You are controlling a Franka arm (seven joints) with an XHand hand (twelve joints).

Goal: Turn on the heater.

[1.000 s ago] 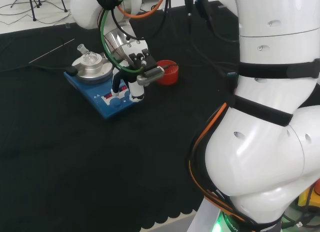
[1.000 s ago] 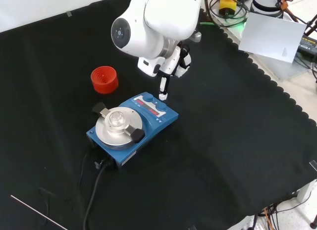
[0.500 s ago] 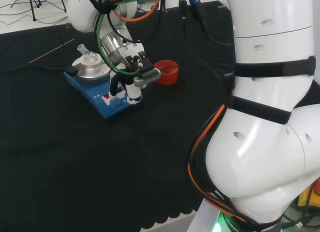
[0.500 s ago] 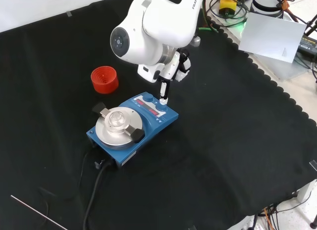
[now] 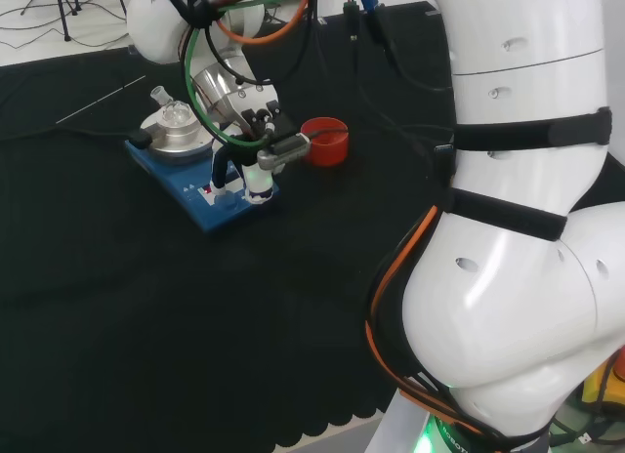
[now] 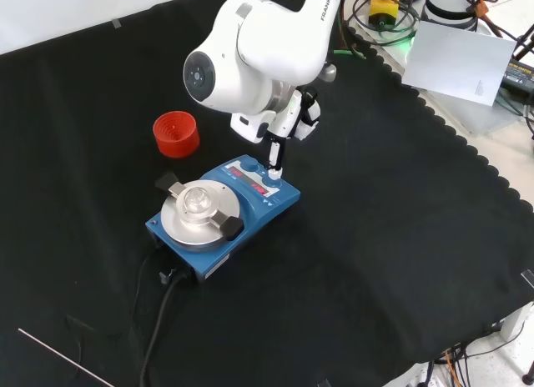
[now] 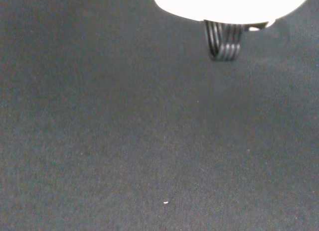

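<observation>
The heater (image 5: 200, 207) is a blue hotplate with a round silver top, and a small clear flask (image 5: 177, 111) sits on that top. In the front view the heater (image 6: 250, 223) lies below the arm's big white link. The hand (image 5: 260, 168) hangs over the heater's front panel with fingers slanting down and the thumb sticking out sideways. In the front view a straight finger of the hand (image 6: 274, 156) reaches down, its tip touching the panel at the right-hand knob. Nothing is held. In the wrist view a blurred white part of the hand (image 7: 229, 3) hangs over black cloth.
A red ribbed ring stand (image 5: 328, 142) sits just right of the hand in the head view, left of the arm in the front view (image 6: 176, 133). The heater's black cable (image 6: 158, 320) runs toward the cloth's near edge. A thin rod (image 6: 58, 359) lies at the front view's lower left.
The hand has barely shifted left in the head view and come down only a little, with the fingertip still at the heater's panel. The heater has not moved.
</observation>
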